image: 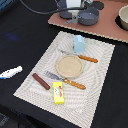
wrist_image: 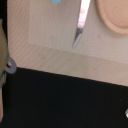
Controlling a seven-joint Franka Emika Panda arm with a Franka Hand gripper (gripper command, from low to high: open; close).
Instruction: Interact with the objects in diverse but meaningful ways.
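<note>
Yellow box [image: 58, 92] with a red-green label lies flat near the 6 o'clock end of the placemat [image: 97, 90], label detail too blurred to read. Dark brown sausage [image: 41, 81] lies at about 9 o'clock of the box, just beside it, not touching. Pale blue block [image: 79, 43] stands upright near the mat's 12 o'clock edge — in the wrist view only a small blue corner [wrist_image: 56, 1] shows, cut off by the frame.

Tan round plate [image: 69, 66] sits mid-mat, between the block and the box; the wrist view catches only an arc of its rim [wrist_image: 116, 20]. Orange-handled knife [image: 81, 57] lies at the plate's 1 o'clock, and its blade [wrist_image: 81, 25] shows in the wrist view with the handle cut off. Orange-handled fork [image: 67, 80] lies at the plate's 6 o'clock, tines hard to make out.

Gripper [image: 76, 18] hangs at 12 o'clock, well apart from the block, over the brown board [image: 107, 27] — blurred, fingers not visible in either view, so whether it is spread or pressed together cannot be told. A bowl [image: 123, 18] is cut off at 2 o'clock. A white-blue item [image: 11, 73] lies off the mat at 9 o'clock, identity unclear.
</note>
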